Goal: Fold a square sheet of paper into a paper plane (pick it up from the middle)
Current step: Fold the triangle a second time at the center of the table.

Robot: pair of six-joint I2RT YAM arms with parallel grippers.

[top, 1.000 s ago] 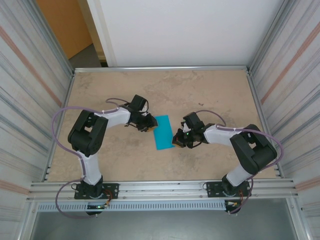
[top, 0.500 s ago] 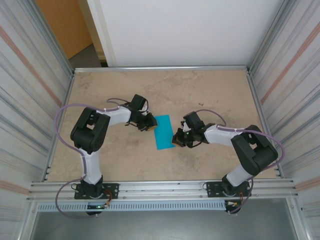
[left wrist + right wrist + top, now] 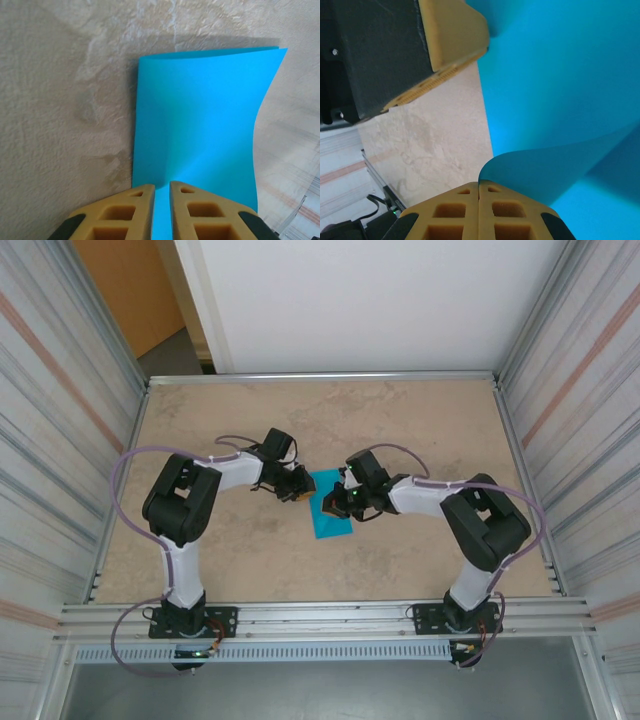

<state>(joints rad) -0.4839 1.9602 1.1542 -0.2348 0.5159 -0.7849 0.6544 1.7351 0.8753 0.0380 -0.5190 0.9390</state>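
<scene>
Swinging in from 3 o'clock, the right tool (image 3: 338, 502) has come over the square sheet of paper (image 3: 327, 526), where a second ago it sat off the sheet's right edge; the left tool (image 3: 299, 487) has stayed at the sheet's 9 o'clock edge. The sheet lies near the middle of the table (image 3: 400, 420), by the look of it already doubled into a narrow strip. From the left wrist, the left tool's fingers stand almost together, resting on the near edge with the paper running under them. From the right wrist, the right tool's fingers are pressed together on a flap that curls up off the flat part. The paper looks very light, thin and limp: it bows where lifted, should crease wherever squeezed, and could slip out or tear if pulled. I judge edges and corners the best hold, pinched lightly while the other tool pins the sheet flat
</scene>
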